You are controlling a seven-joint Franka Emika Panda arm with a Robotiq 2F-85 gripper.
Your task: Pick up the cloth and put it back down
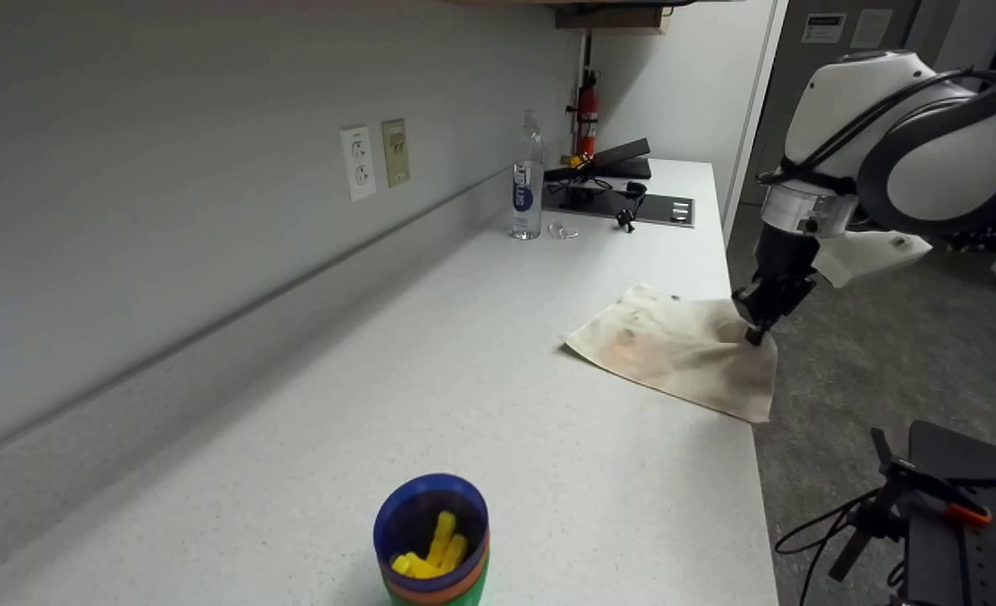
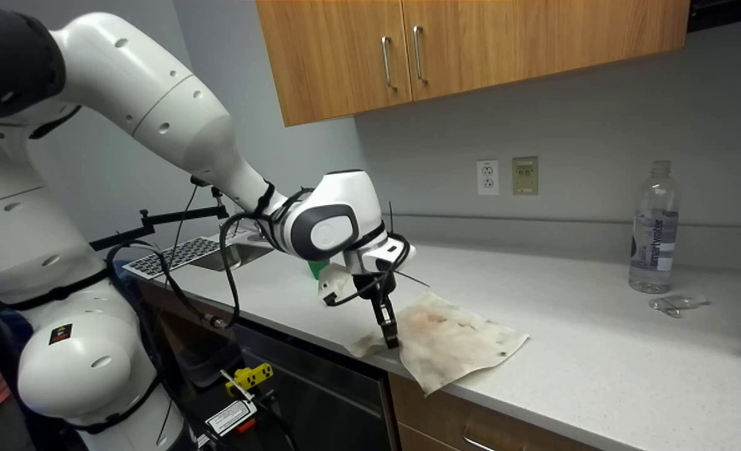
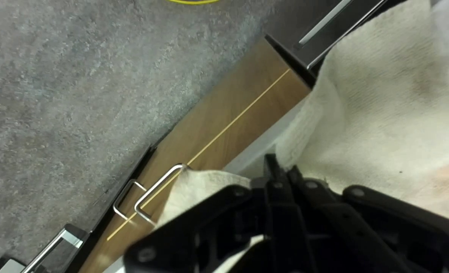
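Observation:
The cloth (image 1: 666, 349) is off-white with pinkish and dark stains. It lies on the counter along its front edge, and part of it hangs over that edge in both exterior views (image 2: 451, 341). My gripper (image 1: 755, 335) points down at the cloth's front-edge side, and it also shows in an exterior view (image 2: 391, 338). In the wrist view the fingertips (image 3: 283, 168) are close together, with a bunched fold of the cloth (image 3: 391, 129) pinched between them. The cloth is raised into a small fold at the fingers. The far side of the fingertips is hidden.
A water bottle (image 1: 528, 189) stands near the wall, with clear plastic glasses (image 1: 561, 231) beside it. Stacked coloured cups (image 1: 432, 539) with yellow pieces stand on the counter (image 1: 338, 421). A cooktop (image 1: 666, 210) holds dark gear. Wooden cabinets (image 2: 489, 44) hang above; drawers (image 2: 426, 413) lie below.

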